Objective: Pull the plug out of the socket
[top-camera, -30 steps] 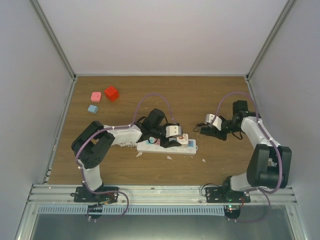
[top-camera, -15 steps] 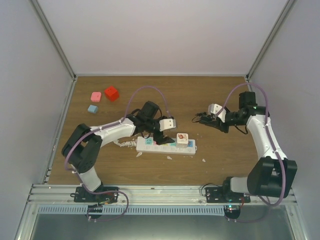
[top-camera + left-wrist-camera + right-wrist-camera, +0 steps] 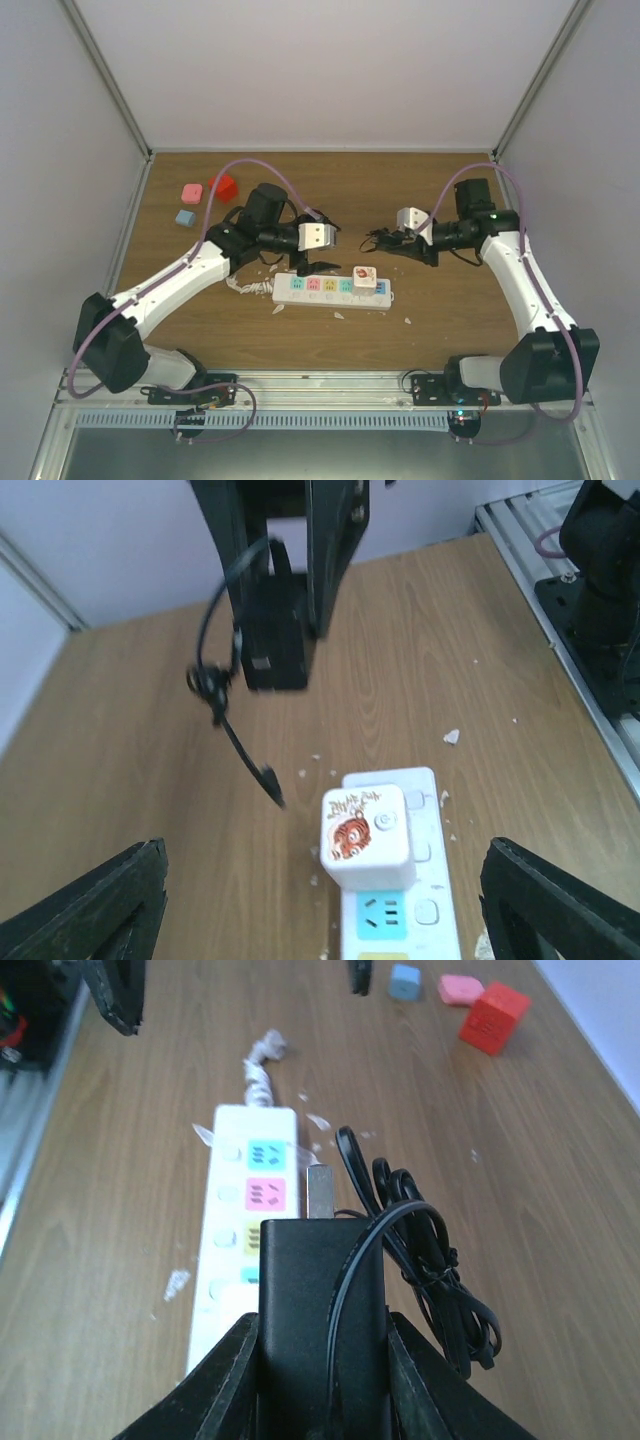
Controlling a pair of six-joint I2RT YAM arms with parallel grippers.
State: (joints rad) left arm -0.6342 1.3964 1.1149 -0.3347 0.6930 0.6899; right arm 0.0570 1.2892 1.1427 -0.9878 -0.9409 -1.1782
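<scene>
The socket (image 3: 330,291), a long white power strip with pastel outlet faces, lies flat mid-table. A white cube charger with a tiger print (image 3: 365,837) sits plugged into its right end. The black plug (image 3: 320,1300) is free of the strip, its metal prong (image 3: 320,1190) bare. It hangs in the air above the table with its bundled black cord (image 3: 420,1250). My right gripper (image 3: 402,243) is shut on it. My left gripper (image 3: 305,258) hovers open just behind the strip, its fingertips (image 3: 90,910) wide apart and holding nothing.
A red cube (image 3: 223,187), a pink block (image 3: 191,193) and a blue block (image 3: 185,217) lie at the back left. White crumbs (image 3: 408,321) are scattered around the strip. The strip's short cord stub (image 3: 248,285) trails to the left. Enclosure walls stand on three sides.
My left gripper opened, let go of the strip and lifted back to the left. My right gripper carried the black plug leftward and a little farther back.
</scene>
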